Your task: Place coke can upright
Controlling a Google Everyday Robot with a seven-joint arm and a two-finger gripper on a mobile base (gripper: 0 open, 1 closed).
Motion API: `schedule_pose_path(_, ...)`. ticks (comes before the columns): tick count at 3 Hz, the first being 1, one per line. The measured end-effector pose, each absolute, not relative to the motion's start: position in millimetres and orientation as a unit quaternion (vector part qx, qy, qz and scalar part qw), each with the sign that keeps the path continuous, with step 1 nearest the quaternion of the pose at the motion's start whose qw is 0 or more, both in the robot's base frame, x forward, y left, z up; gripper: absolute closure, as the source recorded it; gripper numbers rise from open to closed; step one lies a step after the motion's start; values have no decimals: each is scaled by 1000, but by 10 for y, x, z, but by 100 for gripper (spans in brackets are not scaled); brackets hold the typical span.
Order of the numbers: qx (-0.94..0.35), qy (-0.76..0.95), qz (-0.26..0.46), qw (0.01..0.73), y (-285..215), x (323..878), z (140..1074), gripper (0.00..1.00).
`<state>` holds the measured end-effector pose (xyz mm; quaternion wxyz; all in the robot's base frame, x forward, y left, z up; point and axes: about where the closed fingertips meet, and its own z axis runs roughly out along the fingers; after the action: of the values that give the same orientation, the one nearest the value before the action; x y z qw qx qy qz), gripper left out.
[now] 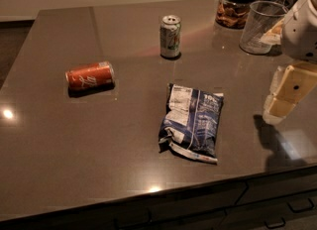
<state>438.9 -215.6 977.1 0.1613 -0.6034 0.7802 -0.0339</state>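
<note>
The coke can [90, 77] is red-orange with white lettering and silver ends. It lies on its side at the left of the dark countertop [59, 140], its length running left to right. My gripper [285, 95] hangs at the far right edge of the view, above the counter and far from the can. Nothing shows in it.
A white and green soda can [170, 36] stands upright at the back middle. A blue chip bag [192, 122] lies flat in the middle. A clear plastic cup [260, 27] and a black-lidded glass jar [236, 5] stand at the back right. Drawers [277, 209] run below the front edge.
</note>
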Motion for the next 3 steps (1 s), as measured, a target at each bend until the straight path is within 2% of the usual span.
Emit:
schedule_pose_path(1, -603, 780, -34, 162, -2153, 4391, 9774, 0)
schedule_pose_path(3, -627, 757, 5, 182, -1546, 4919, 9768, 0)
